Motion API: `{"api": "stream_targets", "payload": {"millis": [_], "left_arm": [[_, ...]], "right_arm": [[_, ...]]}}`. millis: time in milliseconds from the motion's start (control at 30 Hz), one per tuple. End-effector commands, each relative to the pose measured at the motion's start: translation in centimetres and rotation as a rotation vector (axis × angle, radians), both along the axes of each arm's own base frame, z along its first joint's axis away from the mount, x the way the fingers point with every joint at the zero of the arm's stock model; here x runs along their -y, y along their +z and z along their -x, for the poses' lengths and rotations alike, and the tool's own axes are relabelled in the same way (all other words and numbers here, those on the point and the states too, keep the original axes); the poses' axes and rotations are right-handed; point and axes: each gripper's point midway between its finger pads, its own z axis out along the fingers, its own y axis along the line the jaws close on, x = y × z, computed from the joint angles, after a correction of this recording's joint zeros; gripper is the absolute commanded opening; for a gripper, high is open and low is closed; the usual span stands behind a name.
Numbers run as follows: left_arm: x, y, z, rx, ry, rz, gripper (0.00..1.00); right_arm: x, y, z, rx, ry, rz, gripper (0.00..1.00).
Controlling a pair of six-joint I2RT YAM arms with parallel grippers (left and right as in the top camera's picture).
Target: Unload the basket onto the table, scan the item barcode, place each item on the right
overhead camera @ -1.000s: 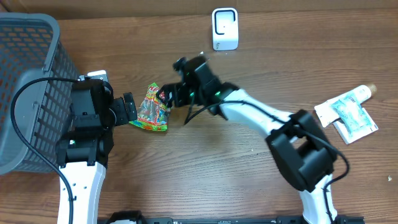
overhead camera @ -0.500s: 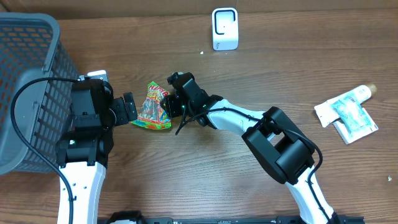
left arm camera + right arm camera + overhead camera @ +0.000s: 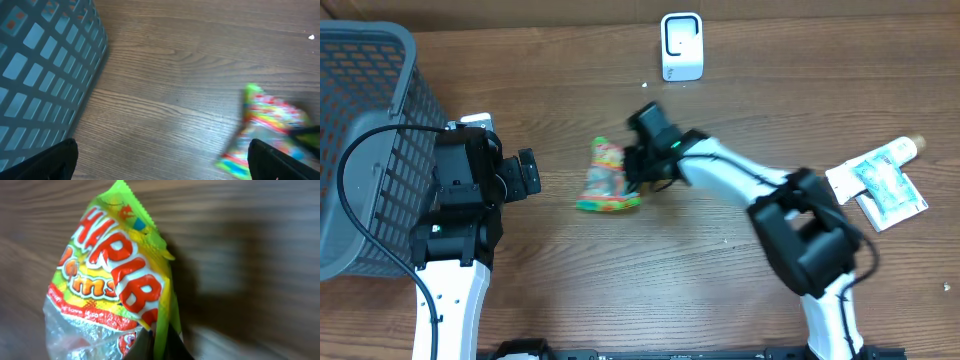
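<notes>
Right end effector (image 3: 634,170), newly clenched on the candy bag (image 3: 607,180), pulls it over the table; we expect scanning next.

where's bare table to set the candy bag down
Bare wood: the near middle, between the left arm and right arm; also between the scanner and the packets. Crowded around the candy bag, pinched in the right gripper, with the open left gripper and basket beside it.

Candy bag (image 3: 270,127) blurs in left wrist view.
</notes>
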Motion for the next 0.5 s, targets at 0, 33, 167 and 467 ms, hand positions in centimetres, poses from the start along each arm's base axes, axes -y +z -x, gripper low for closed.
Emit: {"api": "stream_targets", "payload": {"millis": [0, 33, 167, 467], "left_arm": [[-0.3, 0.4, 0.0, 0.008, 0.0, -0.017, 1.0], [-0.3, 0.4, 0.0, 0.008, 0.0, -0.017, 1.0], [-0.3, 0.4, 0.0, 0.008, 0.0, -0.017, 1.0], [-0.3, 0.4, 0.0, 0.008, 0.0, -0.017, 1.0]], "right_arm": [[5.1, 4.6, -1.7, 0.031, -0.068, 0.019, 0.04], [6.6, 4.8, -1.6, 0.009, -0.078, 0.042, 0.04], [11.3, 4.0, -1.0, -0.049, -0.046, 0.127, 0.04], [15.6, 3.0, -0.5, -0.082, 0.034, 0.217, 0.25]]}}
